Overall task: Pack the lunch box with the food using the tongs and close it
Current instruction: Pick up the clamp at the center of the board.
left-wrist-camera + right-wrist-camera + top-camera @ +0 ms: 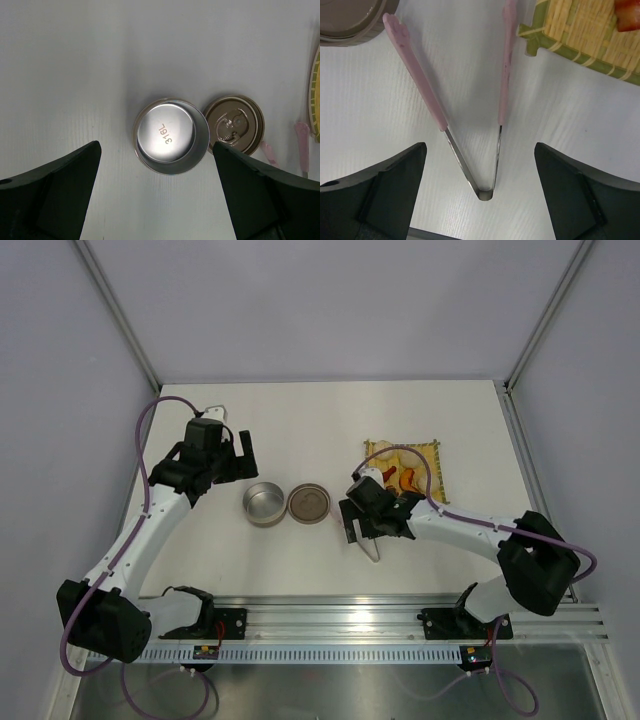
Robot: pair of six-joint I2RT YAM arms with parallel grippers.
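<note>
Top cam high, near side, sees whole table [300, 430], wrist cams close, pointing down, both share lid [234, 125]

Yellow woven mat [570, 35] on white table [300, 420], right side; alu rail [340, 618] along near edge.

Silver tin [171, 137] stamped 316L, bronze-brown lid [234, 125], tongs [417, 80] pink-tipped on bare steel arms, yellow woven mat [575, 30] edged green at upper right, red food piece [627, 12], plain white table [300, 420]
</note>
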